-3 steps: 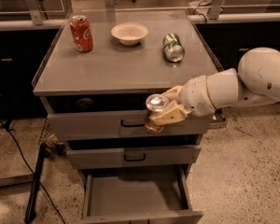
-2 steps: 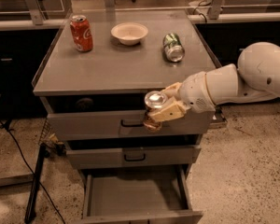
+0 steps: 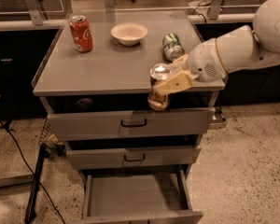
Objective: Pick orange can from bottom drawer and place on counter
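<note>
Nearest, the bottom drawer (image 3: 135, 196) stands pulled out, its grey floor bare. Above it the two upper drawers (image 3: 130, 139) are slightly ajar. My gripper (image 3: 165, 85) is clamped on the orange can (image 3: 157, 101) — held upright in the air at the front edge of the counter (image 3: 98, 69), silver lid just above the rim, body hanging before the top drawer. Farther back on the counter stand a red cola can (image 3: 80, 33) and a white bowl (image 3: 129, 33) — a green can (image 3: 172, 47) lies on its side.
</note>
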{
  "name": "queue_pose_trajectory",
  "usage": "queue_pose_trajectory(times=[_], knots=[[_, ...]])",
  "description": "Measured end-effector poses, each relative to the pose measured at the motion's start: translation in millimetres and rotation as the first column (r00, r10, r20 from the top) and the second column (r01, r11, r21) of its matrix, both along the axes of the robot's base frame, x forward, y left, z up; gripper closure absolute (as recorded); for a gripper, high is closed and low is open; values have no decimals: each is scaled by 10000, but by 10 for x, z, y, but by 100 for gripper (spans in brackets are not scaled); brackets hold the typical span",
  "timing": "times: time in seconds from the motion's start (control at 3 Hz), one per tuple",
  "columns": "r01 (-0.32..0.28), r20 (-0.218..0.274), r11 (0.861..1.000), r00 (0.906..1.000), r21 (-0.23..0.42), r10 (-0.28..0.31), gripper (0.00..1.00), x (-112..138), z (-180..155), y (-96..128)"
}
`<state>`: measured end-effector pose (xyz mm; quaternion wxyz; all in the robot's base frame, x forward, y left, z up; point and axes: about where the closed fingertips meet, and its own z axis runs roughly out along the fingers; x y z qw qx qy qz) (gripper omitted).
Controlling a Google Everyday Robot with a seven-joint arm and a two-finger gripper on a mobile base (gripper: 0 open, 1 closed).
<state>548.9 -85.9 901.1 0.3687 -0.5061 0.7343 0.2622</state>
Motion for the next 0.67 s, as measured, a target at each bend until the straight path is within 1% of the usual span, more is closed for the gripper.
queue_pose_trajectory(times=[0.33,0.67], knots=[[193,348,9998,9992,-87,-189,100,165,331,-66],[211,771,9998,9968,-53,-206,100,543,498,16]])
